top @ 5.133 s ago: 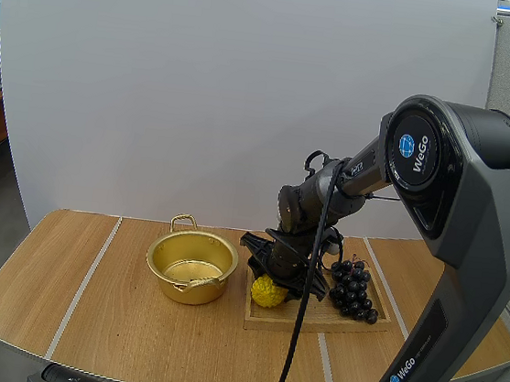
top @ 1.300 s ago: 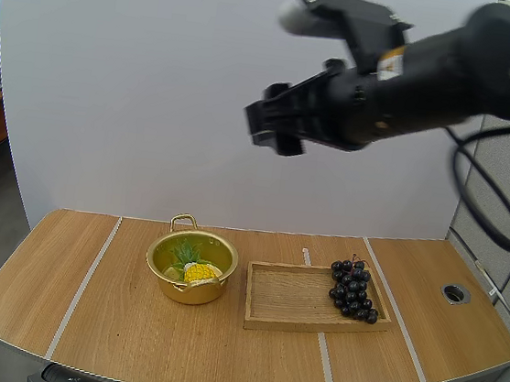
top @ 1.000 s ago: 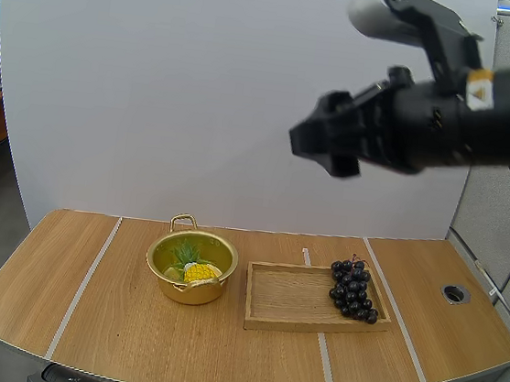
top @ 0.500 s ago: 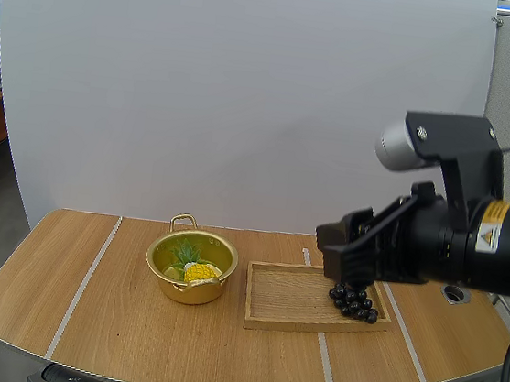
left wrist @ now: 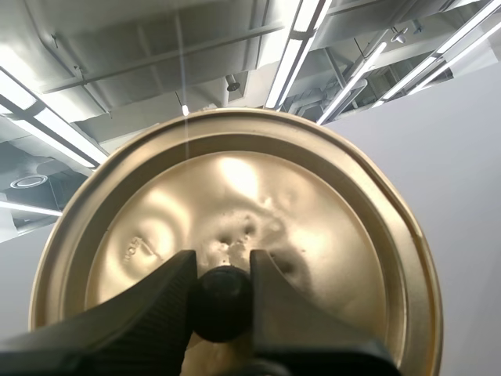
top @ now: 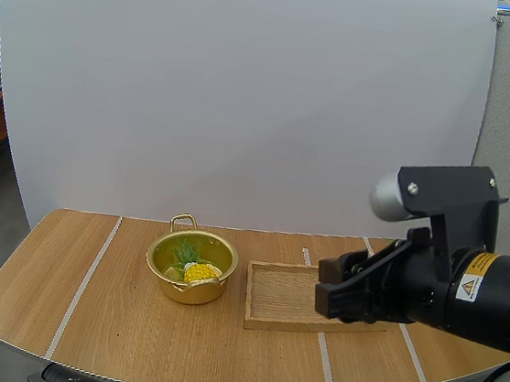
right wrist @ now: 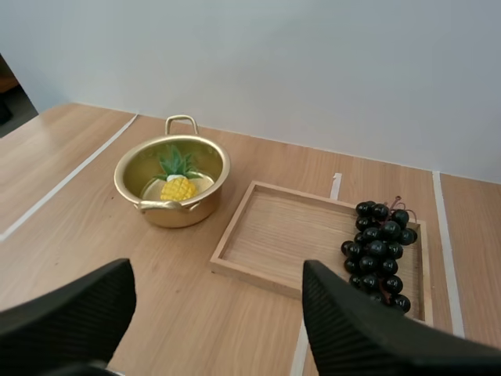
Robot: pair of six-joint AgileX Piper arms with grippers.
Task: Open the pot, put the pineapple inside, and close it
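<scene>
the left gripper [left wrist: 221, 270] pinches the black knob [left wrist: 221, 307] of the gold lid [left wrist: 266, 196], one ribbed finger on each side, tips pressed against it. the lid sits square across the fingertips, its knobbed face turned back toward the wrist.

the gold pot [top: 191, 267] stands open on the wooden table [top: 119, 332], well apart from the right gripper [right wrist: 215, 274] and off toward its left finger. the pineapple [right wrist: 178, 188] lies inside the pot, its yellow body nearer the gripper and its green leaves pointing away from it. one loop handle sits on the pot's far rim, another on the near rim.

just beside the pot, straight ahead of the right gripper and below it, lies the wooden tray [right wrist: 290, 235], with the bunch of grapes [right wrist: 380, 251] at the end toward the right finger.

the right arm [top: 465, 289] reaches in low from the right, its forearm about level above the table and its gripper end aimed leftward at the tray. in the high view its bulk covers the tray's grape end; the right wrist view looks down past the fingers and shows the grapes whole. the right gripper is spread wide, its two black fingers far apart, well above the tabletop.
</scene>
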